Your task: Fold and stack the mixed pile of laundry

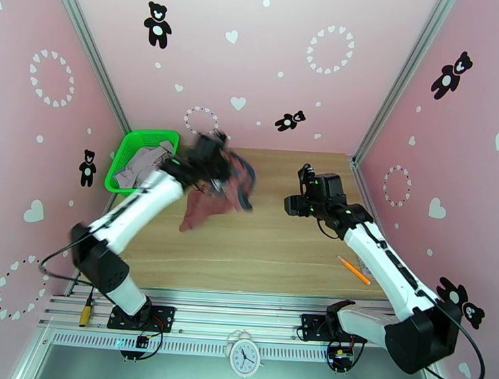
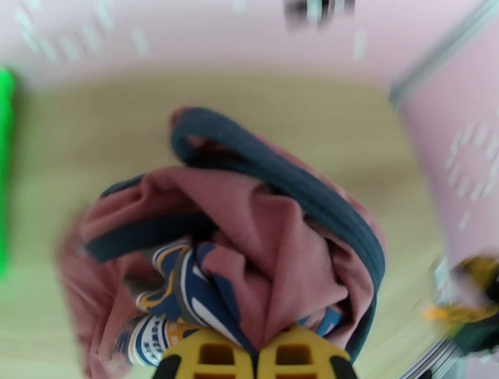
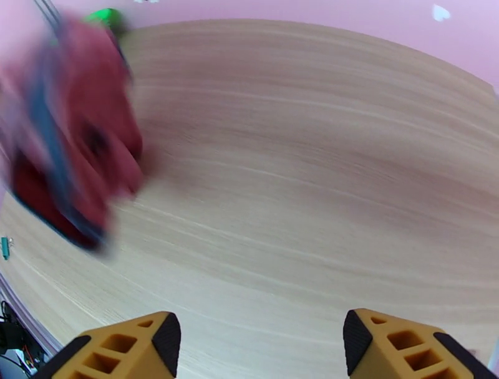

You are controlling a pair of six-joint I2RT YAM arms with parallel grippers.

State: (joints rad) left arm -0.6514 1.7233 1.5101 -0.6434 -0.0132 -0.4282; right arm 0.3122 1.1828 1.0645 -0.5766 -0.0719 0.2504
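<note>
A brick-red tank top (image 1: pixel 216 197) with dark trim hangs bunched and motion-blurred over the table's back left. My left gripper (image 1: pixel 212 163) holds it from above. In the left wrist view, the yellow fingertips (image 2: pixel 293 358) press together on a fold of the tank top (image 2: pixel 274 249). My right gripper (image 1: pixel 291 204) hovers over the middle right of the table, apart from the cloth. Its fingers (image 3: pixel 125 349) stand wide with bare wood between them, and the tank top (image 3: pixel 68 143) shows blurred at far left. A grey-lavender garment (image 1: pixel 141 166) lies in the basket.
The green mesh basket (image 1: pixel 135 142) sits at the table's back left corner. An orange pencil (image 1: pixel 354 270) lies near the front right edge. Pink walls close the table on three sides. A small white clock (image 1: pixel 244 354) stands below the front rail.
</note>
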